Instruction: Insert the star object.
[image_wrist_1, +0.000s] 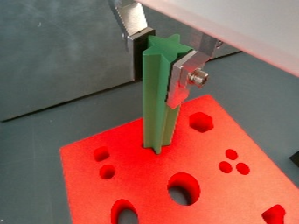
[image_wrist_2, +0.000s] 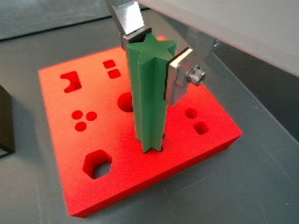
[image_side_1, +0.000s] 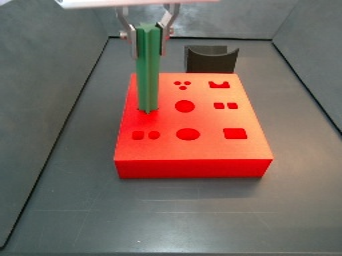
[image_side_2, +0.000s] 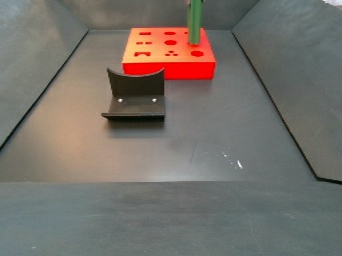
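The star object (image_wrist_1: 159, 96) is a long green ridged peg, held upright. My gripper (image_wrist_1: 162, 54) is shut on its upper end, with a silver finger (image_wrist_1: 183, 77) on each side. The peg's lower end meets the top of the red block (image_wrist_1: 152, 179) at a star-shaped hole; it looks just entered. It also shows in a wrist view (image_wrist_2: 149, 87), with the gripper (image_wrist_2: 152, 52) on its top and the red block (image_wrist_2: 70, 140) under it. In a side view the peg (image_side_1: 146, 68) stands on the block's (image_side_1: 201, 140) far left part. In a side view the peg (image_side_2: 195, 22) rises from the block (image_side_2: 167, 55).
The red block has several other shaped holes: round, square, hexagonal. A dark grey curved holder (image_side_1: 209, 58) stands just behind the block; in a side view (image_side_2: 135, 97) it lies on the dark floor nearer the camera. Dark sloping walls (image_side_1: 74, 90) bound the floor.
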